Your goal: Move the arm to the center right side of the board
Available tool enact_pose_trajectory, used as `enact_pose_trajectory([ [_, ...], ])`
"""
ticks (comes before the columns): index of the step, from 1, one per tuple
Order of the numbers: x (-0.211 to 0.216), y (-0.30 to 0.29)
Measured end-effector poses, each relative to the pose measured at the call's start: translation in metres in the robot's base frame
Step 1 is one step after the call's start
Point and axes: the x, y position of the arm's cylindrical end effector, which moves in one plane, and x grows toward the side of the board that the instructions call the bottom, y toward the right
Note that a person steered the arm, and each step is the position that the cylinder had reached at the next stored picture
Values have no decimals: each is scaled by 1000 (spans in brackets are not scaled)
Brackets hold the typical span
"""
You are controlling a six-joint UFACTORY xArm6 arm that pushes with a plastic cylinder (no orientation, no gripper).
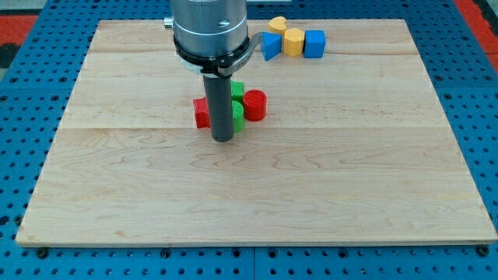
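My tip (pixel 222 139) rests on the wooden board (pixel 257 179) near its centre, just below a small cluster of blocks. The rod hides part of that cluster. A red block (pixel 201 113) shows to the rod's left, a green block (pixel 236 112) to its right with another green piece (pixel 237 89) above it, and a red cylinder (pixel 254 105) at the cluster's right. The tip looks close to or touching the green block; I cannot tell which. The arm's grey housing (pixel 208 27) fills the view's top centre.
At the view's top, right of centre, stands a group: a blue triangular block (pixel 270 47), a yellow cylinder (pixel 278 24), a yellow block (pixel 292 42) and a blue cube (pixel 313 43). A blue pegboard table (pixel 23 155) surrounds the board.
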Motion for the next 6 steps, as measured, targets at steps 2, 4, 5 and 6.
enact_pose_trajectory([
  [2, 6, 0],
  [4, 9, -6],
  [5, 18, 15],
  [6, 27, 114],
])
